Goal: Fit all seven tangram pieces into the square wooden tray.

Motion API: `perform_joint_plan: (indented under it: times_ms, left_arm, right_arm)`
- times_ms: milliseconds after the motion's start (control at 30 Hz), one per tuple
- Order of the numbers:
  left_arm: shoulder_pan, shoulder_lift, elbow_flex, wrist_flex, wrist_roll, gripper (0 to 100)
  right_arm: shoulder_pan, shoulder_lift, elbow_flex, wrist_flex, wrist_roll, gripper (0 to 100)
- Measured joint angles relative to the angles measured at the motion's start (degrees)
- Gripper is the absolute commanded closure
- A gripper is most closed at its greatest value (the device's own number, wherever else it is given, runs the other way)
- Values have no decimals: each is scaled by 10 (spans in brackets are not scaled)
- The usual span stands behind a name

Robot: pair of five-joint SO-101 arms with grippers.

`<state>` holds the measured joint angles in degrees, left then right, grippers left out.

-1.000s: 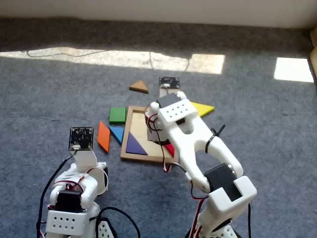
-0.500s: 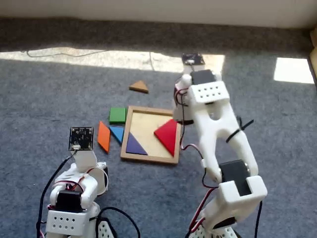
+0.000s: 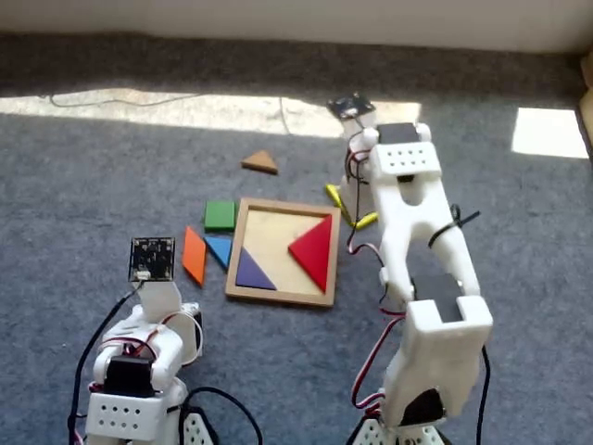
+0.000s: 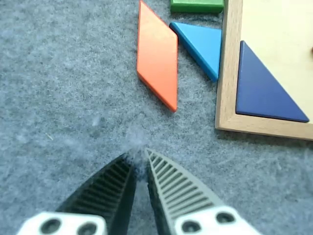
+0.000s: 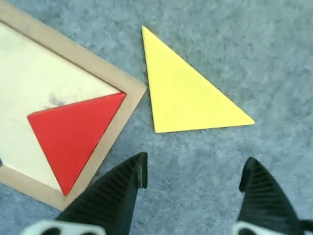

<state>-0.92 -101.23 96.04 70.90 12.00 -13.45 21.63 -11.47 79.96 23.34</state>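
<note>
Right end effector (image 5: 195,161) — spread apart — just short of the yellow triangle (image 5: 183,90)

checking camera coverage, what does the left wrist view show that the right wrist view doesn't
Left wrist view, not right wrist: the orange parallelogram, light blue triangle and green square on the carpet, the dark blue triangle in the tray, and the shut left tool.
Right wrist view, not left wrist: the yellow triangle on the carpet, the red triangle in the tray, and the open right tool.
Both: the wooden tray and the grey carpet.
</note>
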Motion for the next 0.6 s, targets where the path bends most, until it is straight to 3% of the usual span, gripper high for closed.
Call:
perform_joint_plan:
  times_ms: [333, 600]
  left_arm:
    - [0, 0, 0, 0, 0, 995]
    - [0, 0, 0, 0, 0, 995]
  right_arm:
    - [-7, 112, -127, 28, 141, 675]
    - [-20, 244, -251, 76, 185, 676]
